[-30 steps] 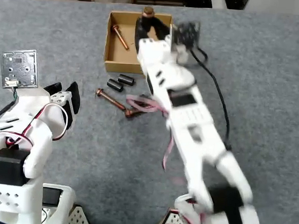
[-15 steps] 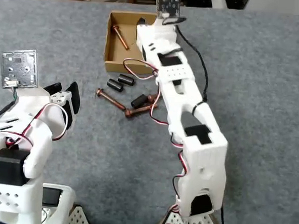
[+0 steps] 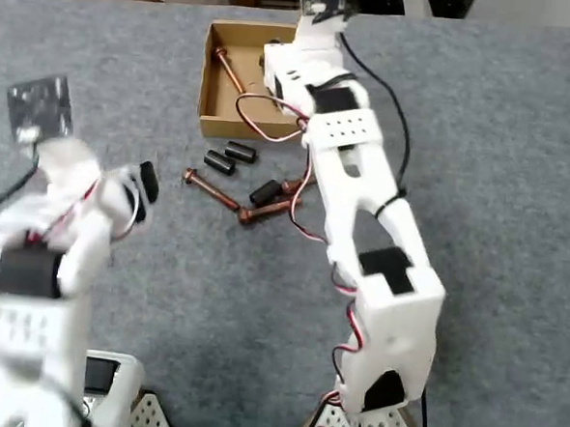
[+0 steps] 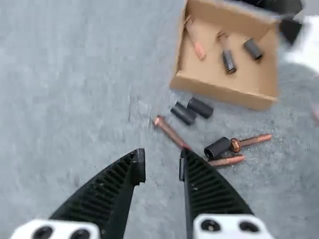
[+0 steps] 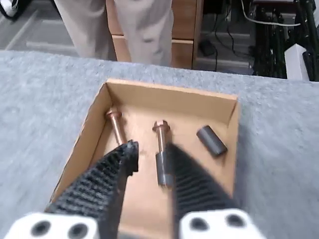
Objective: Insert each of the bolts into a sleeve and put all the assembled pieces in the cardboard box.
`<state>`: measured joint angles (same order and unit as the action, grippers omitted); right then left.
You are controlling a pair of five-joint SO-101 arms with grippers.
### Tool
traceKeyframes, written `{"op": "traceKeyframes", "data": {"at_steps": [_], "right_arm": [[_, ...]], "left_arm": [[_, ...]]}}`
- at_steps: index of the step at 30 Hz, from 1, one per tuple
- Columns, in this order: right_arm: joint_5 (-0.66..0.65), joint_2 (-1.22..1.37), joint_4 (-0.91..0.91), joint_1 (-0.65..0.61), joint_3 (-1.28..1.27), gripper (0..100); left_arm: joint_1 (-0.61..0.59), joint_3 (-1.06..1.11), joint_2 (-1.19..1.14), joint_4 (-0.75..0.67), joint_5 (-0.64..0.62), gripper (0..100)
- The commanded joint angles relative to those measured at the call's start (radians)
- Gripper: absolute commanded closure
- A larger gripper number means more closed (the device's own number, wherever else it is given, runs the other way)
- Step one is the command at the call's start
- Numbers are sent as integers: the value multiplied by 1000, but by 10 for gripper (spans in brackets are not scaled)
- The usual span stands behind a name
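One second on: parks right gripper [image 5: 151,149] over cardboard box [image 5: 172,92], jaws shut, empty; leaves sleeved bolt [image 5: 162,167] on box floor. Shifts left gripper [image 4: 161,154], jaws apart, facing loose bolts [image 4: 169,132] mid-table; pairing pending.

A lab: tangled cables [image 5: 271,22], wooden cabinet [image 5: 185,30] behind.

The cardboard box [image 3: 234,127] sits top middle of the high view. Just below it lie two sleeves [image 3: 239,153], then three bolts [image 3: 212,190], maybe touching one more sleeve [image 3: 266,191]
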<state>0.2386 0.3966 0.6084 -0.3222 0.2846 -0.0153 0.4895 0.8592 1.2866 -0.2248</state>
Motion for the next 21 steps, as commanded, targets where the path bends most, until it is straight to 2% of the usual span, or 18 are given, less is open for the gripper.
{"op": "traceKeyframes", "data": {"at_steps": [1, 3, 7, 11, 16, 21], "right_arm": [[6, -159, 175, 15, 45, 969], [5, -219, 298, 18, 48, 969], [-54, -383, 634, 27, 48, 998], [-86, -529, 850, 53, 45, 997], [-169, -596, 994, 108, 31, 997], [-166, -604, 1010, 148, -110, 997]], "left_arm": [[-3, -133, -183, 58, -247, 878], [6, -210, -295, 117, -345, 875], [87, -379, -536, 235, -359, 874], [126, -571, -792, 308, -379, 878], [127, -798, -1096, 351, -506, 878], [124, -1002, -1349, 387, -612, 878]]}}
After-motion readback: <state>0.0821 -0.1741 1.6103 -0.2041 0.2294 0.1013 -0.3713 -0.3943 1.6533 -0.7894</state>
